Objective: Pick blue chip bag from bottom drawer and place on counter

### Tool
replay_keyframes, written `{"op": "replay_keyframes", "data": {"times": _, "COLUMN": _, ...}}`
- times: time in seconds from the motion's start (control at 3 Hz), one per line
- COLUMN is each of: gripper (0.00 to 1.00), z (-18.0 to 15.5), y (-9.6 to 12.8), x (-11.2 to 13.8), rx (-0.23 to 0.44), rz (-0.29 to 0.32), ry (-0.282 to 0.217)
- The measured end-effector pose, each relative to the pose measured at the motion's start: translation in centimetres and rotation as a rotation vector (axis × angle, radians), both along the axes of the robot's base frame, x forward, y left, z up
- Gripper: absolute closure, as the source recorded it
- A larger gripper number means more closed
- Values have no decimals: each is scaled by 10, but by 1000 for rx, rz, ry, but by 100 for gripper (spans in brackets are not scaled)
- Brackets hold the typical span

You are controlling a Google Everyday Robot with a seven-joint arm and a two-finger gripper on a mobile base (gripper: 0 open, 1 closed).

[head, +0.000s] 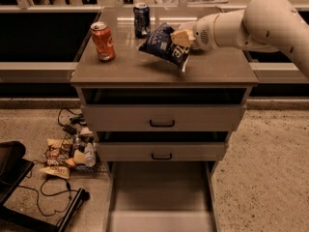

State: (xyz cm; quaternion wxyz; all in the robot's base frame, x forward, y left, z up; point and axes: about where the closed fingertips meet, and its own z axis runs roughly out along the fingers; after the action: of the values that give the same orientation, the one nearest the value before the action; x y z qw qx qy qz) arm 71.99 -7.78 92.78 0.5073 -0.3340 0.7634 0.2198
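I'm holding the gripper (181, 37) clamped on the blue chip bag (161, 45), low over the counter (203, 69). I'd lower it flat, clear of the blue soda can (141, 19), then let go gently.

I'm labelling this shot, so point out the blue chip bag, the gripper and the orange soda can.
blue chip bag (161, 46), camera view, middle of its printed front.
gripper (179, 37), camera view, between its fingertips, at the bag's upper right.
orange soda can (103, 41), camera view, middle of its side.
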Motion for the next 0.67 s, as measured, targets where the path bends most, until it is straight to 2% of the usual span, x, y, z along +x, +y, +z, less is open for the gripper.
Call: {"op": "replay_keyframes", "data": {"times": 0.67, "gripper": 4, "z": -2, "y": 5, "x": 0, "rx": 1, "rz": 8, "ry": 3}}
